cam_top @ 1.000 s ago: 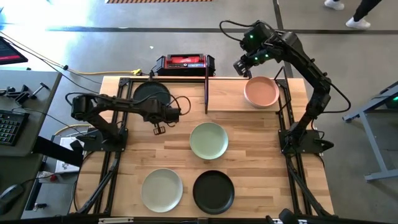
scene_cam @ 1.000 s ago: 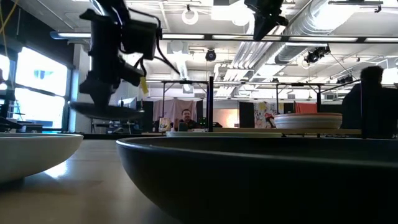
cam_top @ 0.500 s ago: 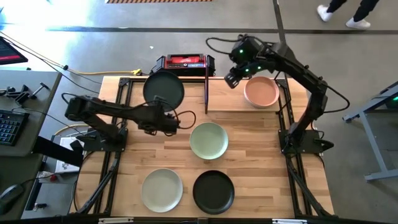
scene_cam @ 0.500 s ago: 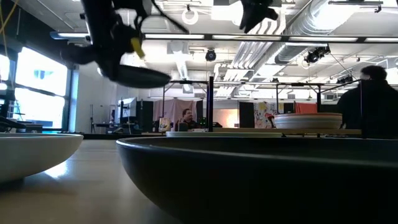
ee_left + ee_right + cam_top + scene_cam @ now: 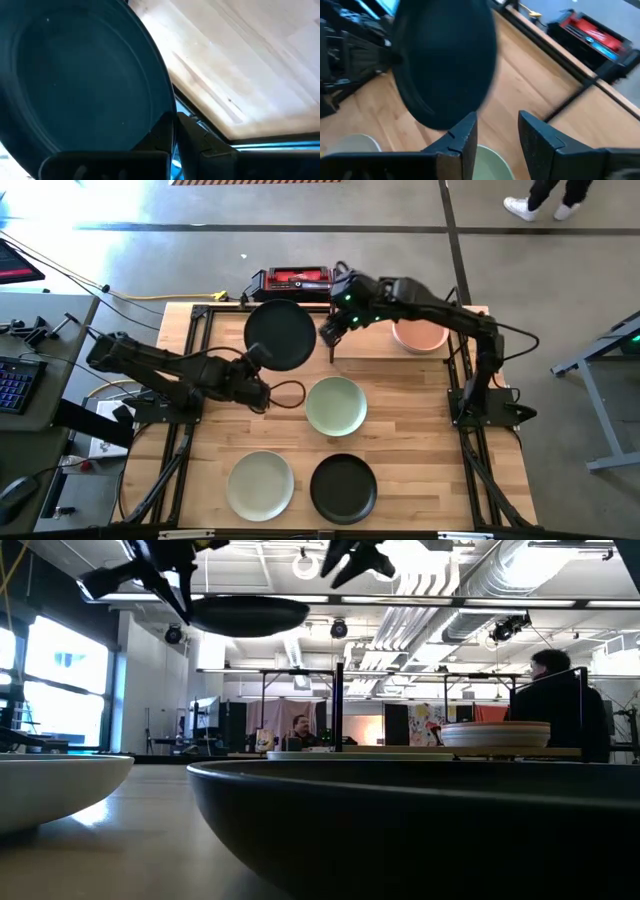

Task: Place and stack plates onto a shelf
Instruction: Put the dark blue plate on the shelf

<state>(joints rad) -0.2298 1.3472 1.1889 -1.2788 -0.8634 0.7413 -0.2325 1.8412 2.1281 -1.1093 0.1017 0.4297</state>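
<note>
My left gripper is shut on a black plate and carries it high above the far part of the table; the low view shows that plate level in the air. My right gripper is open and hangs just right of the plate, beside the shelf's upright black bar. In the right wrist view the plate lies beyond the open gripper, not between its fingers. A stack topped by a peach-pink plate rests on the shelf board. My left gripper pinches the black plate's rim between its two fingers, one on the upper face and one under it. It comes from the table's near left side, slanting upward. The plate is lifted clear, roughly level, reaching away from the fingers.
On the table lie a sage green plate, a pale plate and a second black plate. A red and black box sits past the far edge. A person shows in the room behind.
My left gripper has raised the black plate well up and carried it toward the table's right, up to the shelf's upright bar. My right gripper has swung from above the peach-pink stack toward the table's left and now hangs beside the lifted plate.
</note>
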